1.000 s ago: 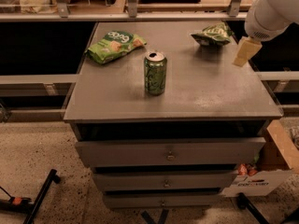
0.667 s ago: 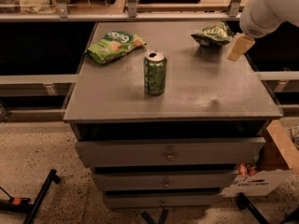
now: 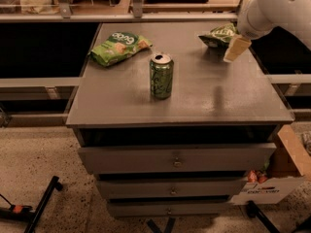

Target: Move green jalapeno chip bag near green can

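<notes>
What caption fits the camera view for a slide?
Robot hand beside green jalapeno chip bag at back right of cabinet top; green can upright mid-top; lime-green bag back left.

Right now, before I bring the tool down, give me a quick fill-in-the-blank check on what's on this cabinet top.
1. The green can stands ___ near the middle of the cabinet top.
2. The tool hangs beside the dark-green chip bag, at the back ___ corner as the picture shows it.
3. The bigger lime-green bag lies at the back ___ corner as the picture shows it.
Missing words: upright; right; left.
</notes>
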You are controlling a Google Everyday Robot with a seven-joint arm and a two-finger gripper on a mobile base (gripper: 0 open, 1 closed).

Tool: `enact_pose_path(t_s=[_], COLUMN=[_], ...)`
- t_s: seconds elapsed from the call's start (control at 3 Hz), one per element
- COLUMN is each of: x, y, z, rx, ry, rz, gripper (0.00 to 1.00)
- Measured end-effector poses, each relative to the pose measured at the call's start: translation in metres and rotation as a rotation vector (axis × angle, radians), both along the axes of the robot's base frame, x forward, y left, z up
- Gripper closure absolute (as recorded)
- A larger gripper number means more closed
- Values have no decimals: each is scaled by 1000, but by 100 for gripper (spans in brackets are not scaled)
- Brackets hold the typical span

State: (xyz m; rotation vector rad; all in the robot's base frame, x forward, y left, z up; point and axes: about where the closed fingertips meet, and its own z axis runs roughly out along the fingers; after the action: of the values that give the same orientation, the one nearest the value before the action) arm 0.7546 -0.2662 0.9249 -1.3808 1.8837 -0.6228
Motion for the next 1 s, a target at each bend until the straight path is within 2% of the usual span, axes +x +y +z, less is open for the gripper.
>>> enact_pose_path(t_s=[0.33, 0.67, 1.0], x=[21, 40, 51], y=[11, 15, 16], z=[-11, -29, -46], rx=[13, 11, 1], ry=[-10, 13, 37], rz=[2, -13, -31], gripper=[0, 18, 42])
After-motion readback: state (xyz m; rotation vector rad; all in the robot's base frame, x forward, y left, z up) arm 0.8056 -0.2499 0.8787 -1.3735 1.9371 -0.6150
